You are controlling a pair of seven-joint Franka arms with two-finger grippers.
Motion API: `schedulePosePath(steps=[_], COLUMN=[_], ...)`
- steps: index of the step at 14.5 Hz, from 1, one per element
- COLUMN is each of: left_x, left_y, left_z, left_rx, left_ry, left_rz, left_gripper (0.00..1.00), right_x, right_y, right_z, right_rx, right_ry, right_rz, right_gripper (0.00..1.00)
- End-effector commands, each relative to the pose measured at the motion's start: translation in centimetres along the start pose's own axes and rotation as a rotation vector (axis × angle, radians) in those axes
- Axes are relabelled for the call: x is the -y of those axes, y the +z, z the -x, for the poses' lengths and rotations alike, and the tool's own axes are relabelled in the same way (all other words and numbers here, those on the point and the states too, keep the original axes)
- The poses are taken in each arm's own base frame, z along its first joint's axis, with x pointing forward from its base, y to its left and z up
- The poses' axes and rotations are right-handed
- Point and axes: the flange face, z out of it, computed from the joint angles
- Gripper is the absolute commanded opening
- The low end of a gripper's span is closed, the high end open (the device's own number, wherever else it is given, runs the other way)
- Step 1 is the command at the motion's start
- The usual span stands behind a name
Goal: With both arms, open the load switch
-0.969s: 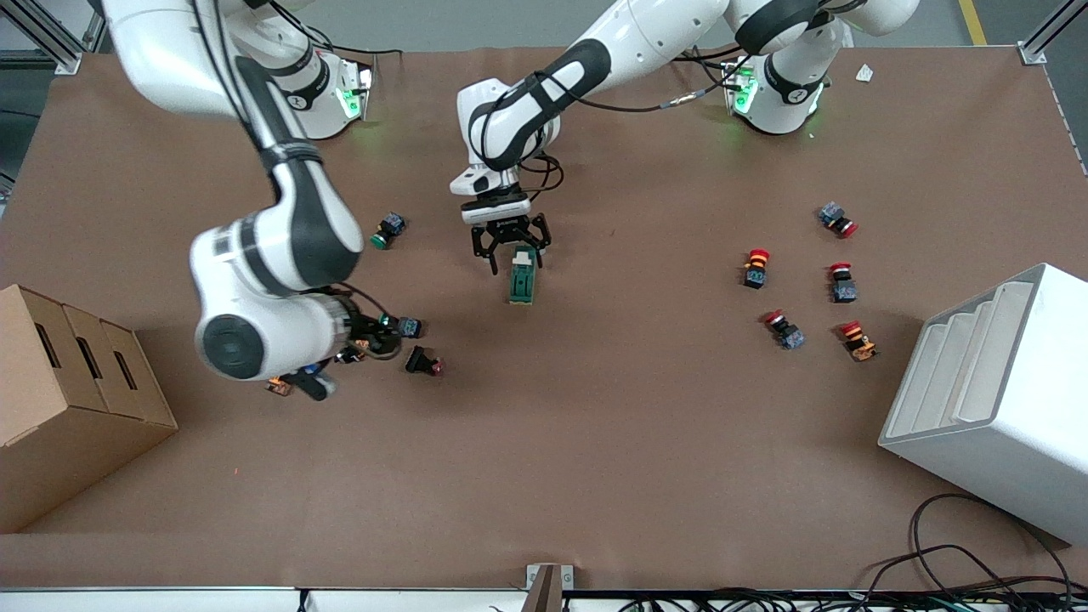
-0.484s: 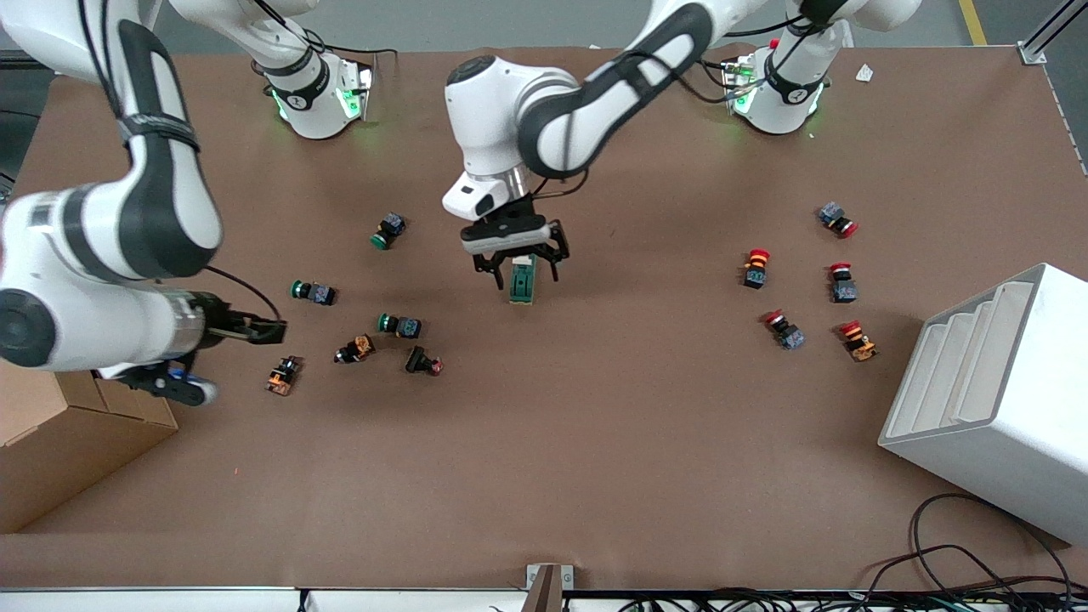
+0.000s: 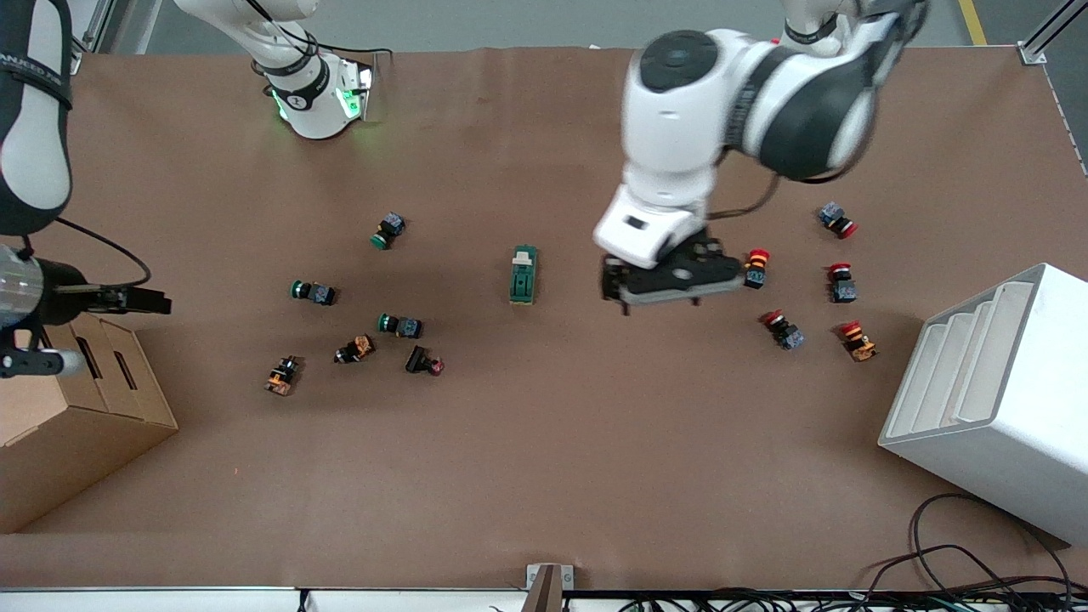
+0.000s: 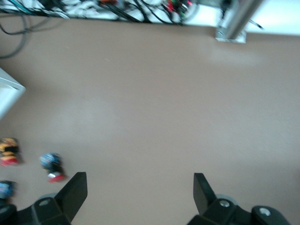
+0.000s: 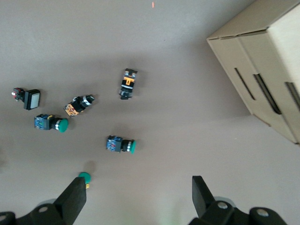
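The load switch (image 3: 523, 274) lies alone near the middle of the front view on the brown paper-covered table (image 3: 544, 459), its white toggle at the end toward the robots' bases, with nothing touching it. The left gripper (image 3: 671, 280) hangs in the air just beside it toward the left arm's end of the table, over bare paper next to a red-capped push button (image 3: 756, 267); in the left wrist view its fingers (image 4: 70, 194) stand wide apart with nothing between them. The right gripper (image 3: 140, 299) is at the left edge of the front view, over the cardboard box (image 3: 81, 425), and its fingers (image 5: 72, 201) are likewise spread wide and empty in the right wrist view. A cluster of green-capped and orange push buttons (image 3: 399, 325) lies left of centre, and more red-capped ones sit at the right. A white stepped bin (image 3: 994, 399) stands at the lower right, with black cables (image 3: 960, 561) trailing past the table's lower edge. The band on the right arm (image 3: 34, 102) at the upper left is plain dark. The right arm's base (image 3: 319, 93) glows green at the top, and grey floor shows above the table.
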Motion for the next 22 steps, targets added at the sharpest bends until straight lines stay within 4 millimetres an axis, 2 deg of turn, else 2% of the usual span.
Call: schedulePosePath(steps=[1,3,4,6,7,9,10,11,12,14,16,17,19,22], left_x=[6.7,10.9,13.0,17.3,18.4,20.3,22.1,22.6,25.1,28.3,29.3,29.9,30.6,29.8], left_y=[-0.7,-2.0,-2.8,-3.3,-4.7,-6.1,-7.3,-7.5,-8.1,-8.6,-9.0,-9.7,-9.9,-10.5], left_z=[-2.9,-4.4,-4.9,-5.8,-5.7,-5.4,-4.8,-3.7,-3.4,-2.3,-1.4,-0.7,1.0,2.1], left_rx=[0.053,0.064,0.069,0.125,0.125,0.137,0.133,0.155,0.157,0.192,0.242,0.258,0.271,0.263], left_ry=[0.016,0.045,0.043,0.041,0.044,0.065,0.068,0.071,0.059,0.131,0.161,0.146,0.141,0.154], left_rz=[0.021,0.016,0.005,0.027,0.038,0.023,0.005,0.012,0.024,0.033,0.044,0.075,0.089,0.081], left_gripper=[1.0,1.0,1.0,1.0,1.0,1.0,1.0,1.0,1.0,1.0,1.0,1.0,1.0,1.0], right_x=[-0.5,-0.5,-0.5,-0.5,-0.3,0.4,0.6,0.5,0.6,0.7,1.8,1.5,1.4,1.5], right_y=[-0.8,-2.1,-2.1,-1.9,-1.8,-1.7,-2.4,-2.6,-2.8,-3.6,-3.9,-4.0,-4.0,-4.4], right_z=[0.7,0.9,0.9,1.0,1.1,1.7,2.3,2.7,3.3,4.8,6.2,7.2,9.1,11.1], right_rx=[-0.012,-0.037,-0.034,-0.016,-0.009,0.028,0.025,0.024,0.032,0.02,0.013,-0.006,-0.04,-0.067], right_ry=[-0.012,-0.012,-0.012,-0.009,-0.008,-0.015,-0.017,-0.016,-0.017,-0.017,-0.032,-0.026,-0.023,-0.025], right_rz=[0.025,0.027,0.027,0.023,0.014,0.006,0.005,0.002,0.001,0.003,0.008,0.009,0.01,0.01], right_gripper=[1.0,1.0,1.0,1.0,1.0,1.0,1.0,1.0,1.0,1.0,1.0,1.0,1.0,1.0])
